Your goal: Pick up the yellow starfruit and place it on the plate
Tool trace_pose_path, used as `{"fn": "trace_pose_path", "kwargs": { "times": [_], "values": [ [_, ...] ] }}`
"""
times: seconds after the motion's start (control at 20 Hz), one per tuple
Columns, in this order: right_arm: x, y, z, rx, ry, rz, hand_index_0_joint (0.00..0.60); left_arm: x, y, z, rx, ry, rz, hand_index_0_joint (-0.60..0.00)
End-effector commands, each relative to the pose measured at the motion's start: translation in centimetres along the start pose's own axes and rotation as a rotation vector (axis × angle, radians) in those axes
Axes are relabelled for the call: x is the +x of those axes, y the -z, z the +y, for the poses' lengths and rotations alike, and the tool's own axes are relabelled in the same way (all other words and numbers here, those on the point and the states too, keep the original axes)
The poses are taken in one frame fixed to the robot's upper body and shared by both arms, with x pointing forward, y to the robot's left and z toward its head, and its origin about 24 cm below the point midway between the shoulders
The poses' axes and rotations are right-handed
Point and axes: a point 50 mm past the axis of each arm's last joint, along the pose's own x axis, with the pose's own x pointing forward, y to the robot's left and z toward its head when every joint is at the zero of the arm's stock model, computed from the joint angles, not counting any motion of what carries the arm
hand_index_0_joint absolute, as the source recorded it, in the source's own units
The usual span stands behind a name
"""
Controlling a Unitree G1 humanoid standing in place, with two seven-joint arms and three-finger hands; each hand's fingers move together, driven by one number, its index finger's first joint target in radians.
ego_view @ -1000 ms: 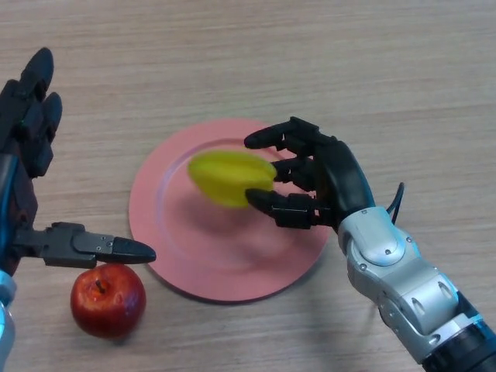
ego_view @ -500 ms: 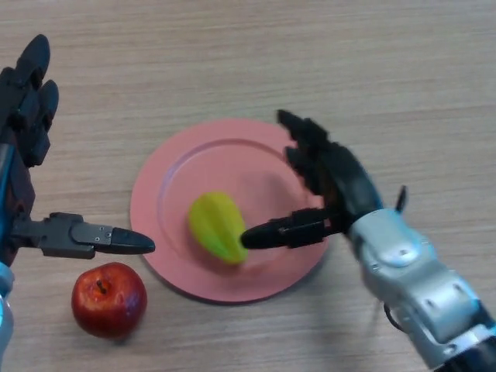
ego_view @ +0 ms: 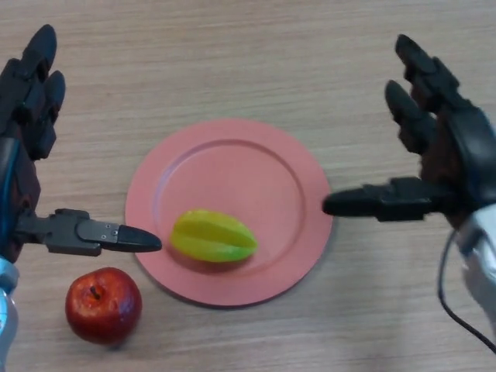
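The yellow starfruit [ego_view: 213, 236] lies on its side on the pink plate [ego_view: 240, 167], in the plate's front left part. My right hand [ego_view: 446, 167] is open and empty, raised to the right of the plate, its thumb pointing left toward the plate's rim. My left hand [ego_view: 27, 147] is open and empty at the left edge of the view, its thumb reaching toward the plate's left rim, close to the starfruit but apart from it.
A red apple [ego_view: 103, 304] sits on the wooden table [ego_view: 271, 54] just off the plate's front left rim, below my left thumb.
My right hand let go of the starfruit, which dropped onto the plate and settled on its side. The right hand then opened and pulled away to the right. The left hand stayed put.
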Motion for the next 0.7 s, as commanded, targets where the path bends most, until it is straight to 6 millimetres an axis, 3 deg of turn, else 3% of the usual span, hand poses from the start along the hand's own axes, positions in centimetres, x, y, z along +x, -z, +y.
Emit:
{"fn": "trace_pose_path", "kwargs": {
  "times": [0.05, 0.25, 0.7],
  "values": [
    [-1.5, -3.8, -1.9, -0.089, 0.064, -0.221, 0.000, -0.1, -3.0, 0.7, 0.066, -0.026, -0.180, 0.000],
    [-2.4, -3.8, -2.6, -0.176, 0.068, -0.229, 0.000, -0.4, -2.8, 0.8, 0.080, -0.023, -0.162, 0.000],
    [-2.9, -3.7, -1.8, -0.159, 0.040, -0.234, 0.000, -0.5, -2.8, 1.2, 0.090, -0.051, -0.168, 0.000]
  ]
}}
